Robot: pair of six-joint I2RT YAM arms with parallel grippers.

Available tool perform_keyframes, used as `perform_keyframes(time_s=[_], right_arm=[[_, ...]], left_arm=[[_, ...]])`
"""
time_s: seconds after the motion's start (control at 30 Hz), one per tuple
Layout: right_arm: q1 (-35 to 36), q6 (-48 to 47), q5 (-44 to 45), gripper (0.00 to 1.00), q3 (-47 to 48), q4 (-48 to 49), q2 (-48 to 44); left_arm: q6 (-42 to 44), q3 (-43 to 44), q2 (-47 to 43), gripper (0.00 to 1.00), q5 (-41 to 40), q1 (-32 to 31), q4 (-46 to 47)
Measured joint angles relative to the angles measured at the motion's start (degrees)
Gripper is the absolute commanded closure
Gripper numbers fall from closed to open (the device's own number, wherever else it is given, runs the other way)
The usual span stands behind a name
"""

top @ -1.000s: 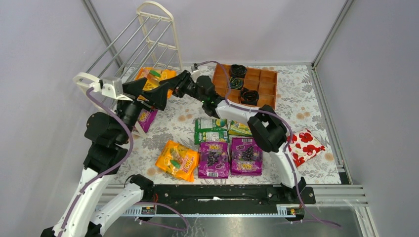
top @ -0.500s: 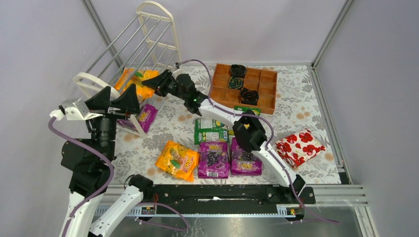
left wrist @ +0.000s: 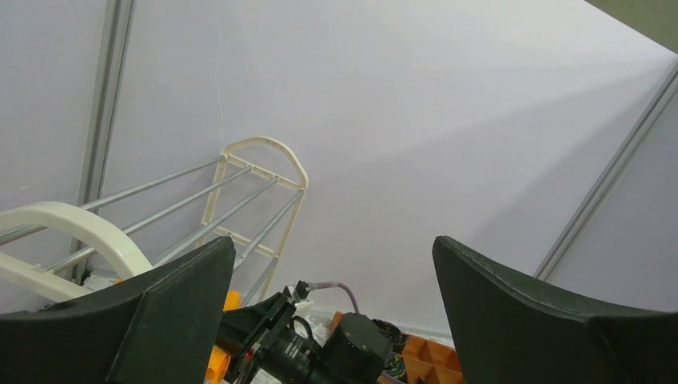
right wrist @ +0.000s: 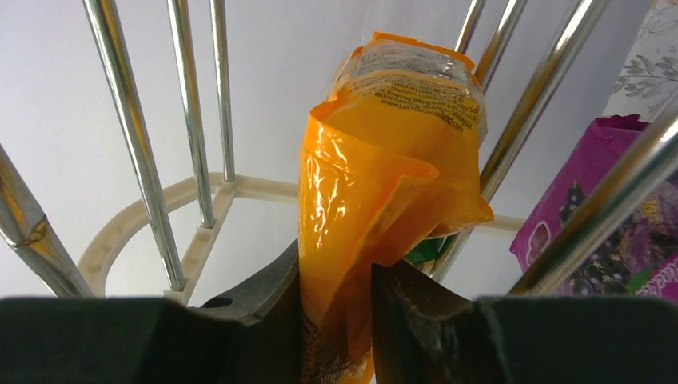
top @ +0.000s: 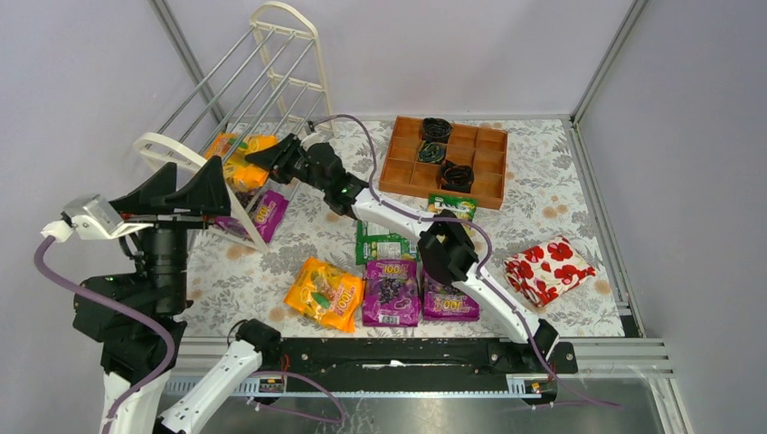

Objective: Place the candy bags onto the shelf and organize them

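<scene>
Pinched between the right gripper's point(right wrist: 336, 280) matt black fingers point(right wrist: 264, 308), the orange candy bag point(right wrist: 384, 200) is glossy, crinkled plastic film. Around it, the shelf point(right wrist: 112, 234) has polished, shiny metal rods point(right wrist: 132, 136) and a smooth cream frame point(right wrist: 264, 186), plastic by the look.

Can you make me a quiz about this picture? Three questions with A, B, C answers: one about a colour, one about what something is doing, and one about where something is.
1. What colour is the bag that the right gripper holds at the shelf?
A. green
B. orange
C. purple

2. The left gripper is:
A. open and empty
B. shut on a bag
C. shut on nothing

3. Where is the red-and-white floral package?
A. on the shelf
B. in the left gripper
C. on the table, at the right

Answers:
1 B: the right wrist view shows orange foil pinched between the fingers.
2 A: its fingers stand wide apart, with nothing held.
3 C: it lies flat on the table near the right edge.
</scene>
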Motion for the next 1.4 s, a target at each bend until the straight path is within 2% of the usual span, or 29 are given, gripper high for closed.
perform_keyframes(time_s=[0.27,0.7,1.1,1.4], right_arm=[[1.42,-0.52,2.47,0.62,4.15,-0.24,2.51],[3.15,-0.48,3.58,0.6,4.85,-0.04,3.26],[4.22,-1.92,3.37,0.32,1.46,2.43,2.6],[4.11,-7.04,1.73,0.14,-11.63,-1.36,-8.74]], left_arm=[[-1.66,1.4,-0.02,0.01,0.87,0.0,-2.49],[-4.17,1.4,-0.02,0.01,3.48,-0.07,-2.91],[-4.59,1.4,-0.07,0.01,4.55,-0.07,-2.93],[-5.09,1.4,0.0,0.01,5.42,-0.07,-2.91]])
